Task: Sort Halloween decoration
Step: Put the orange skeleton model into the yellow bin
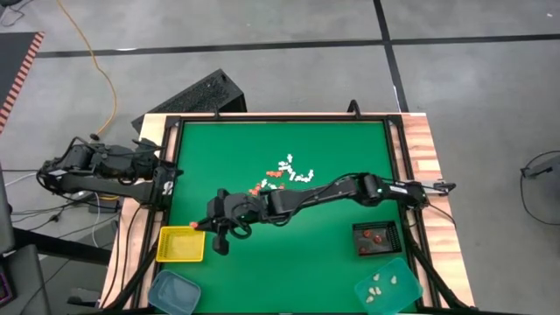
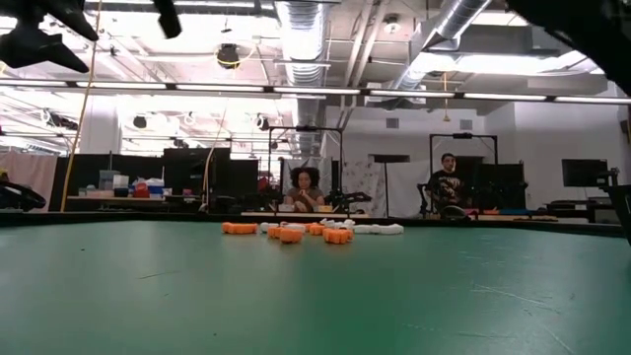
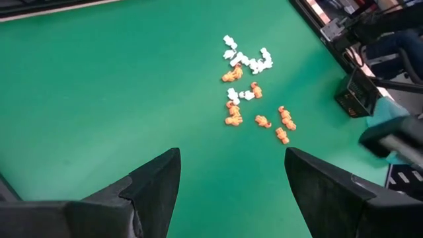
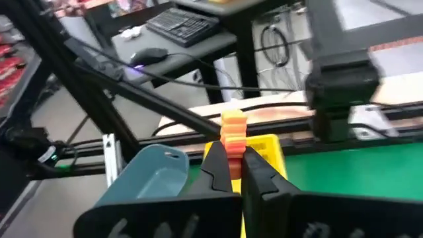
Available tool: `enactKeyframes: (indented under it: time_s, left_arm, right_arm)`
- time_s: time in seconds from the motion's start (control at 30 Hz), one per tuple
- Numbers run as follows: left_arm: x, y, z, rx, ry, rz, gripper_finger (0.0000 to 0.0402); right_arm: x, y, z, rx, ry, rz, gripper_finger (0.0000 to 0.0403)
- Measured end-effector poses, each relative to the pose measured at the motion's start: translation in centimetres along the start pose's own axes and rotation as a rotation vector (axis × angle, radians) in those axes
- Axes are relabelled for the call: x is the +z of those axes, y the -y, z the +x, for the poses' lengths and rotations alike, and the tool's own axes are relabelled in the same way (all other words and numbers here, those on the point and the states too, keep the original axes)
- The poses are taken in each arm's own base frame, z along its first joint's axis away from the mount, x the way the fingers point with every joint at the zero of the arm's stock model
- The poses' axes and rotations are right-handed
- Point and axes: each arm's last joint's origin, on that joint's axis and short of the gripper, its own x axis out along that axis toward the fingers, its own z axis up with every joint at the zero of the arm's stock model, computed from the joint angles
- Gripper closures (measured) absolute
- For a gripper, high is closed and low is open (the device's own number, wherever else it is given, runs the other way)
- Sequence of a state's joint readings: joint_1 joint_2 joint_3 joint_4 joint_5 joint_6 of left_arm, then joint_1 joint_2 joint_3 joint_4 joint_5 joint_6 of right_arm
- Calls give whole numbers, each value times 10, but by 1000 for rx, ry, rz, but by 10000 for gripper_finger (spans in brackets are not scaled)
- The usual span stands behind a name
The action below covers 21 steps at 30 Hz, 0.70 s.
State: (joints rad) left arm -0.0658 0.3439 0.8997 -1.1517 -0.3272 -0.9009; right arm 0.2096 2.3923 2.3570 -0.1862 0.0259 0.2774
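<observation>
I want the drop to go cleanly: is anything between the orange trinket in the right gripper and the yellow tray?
Nothing visible. The right gripper is shut on an orange trinket at the yellow tray's upper right corner, with only bare green mat around it.

Two dark, jointed arms — right gripper (image 4: 236, 168) with black wedge-shaped fingers (image 4: 218, 168), white markings below

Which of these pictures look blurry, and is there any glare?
Right wrist view: soft and smeared, though the orange trinket pinched in the right gripper reads clearly. Low view: ceiling lights glare bright, and the trinkets are small and hazy. High and left wrist views: evenly lit.
</observation>
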Motion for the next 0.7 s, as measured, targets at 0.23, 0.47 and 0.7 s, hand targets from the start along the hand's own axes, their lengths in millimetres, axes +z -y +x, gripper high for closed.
enactKeyframes:
  time_s: [0.23, 0.47, 0.7]
  left_arm:
    - [0, 0, 0, -5, -8, 4, 141]
    - [0, 0, 0, -5, -8, 13, 141]
    - [0, 0, 0, -4, -7, 30, 141]
  right_arm:
    - [-15, 9, 16, 22, 51, -4, 401]
    - [-40, 17, 38, 93, 95, -32, 401]
    - [-67, 5, 53, 229, 117, -108, 401]
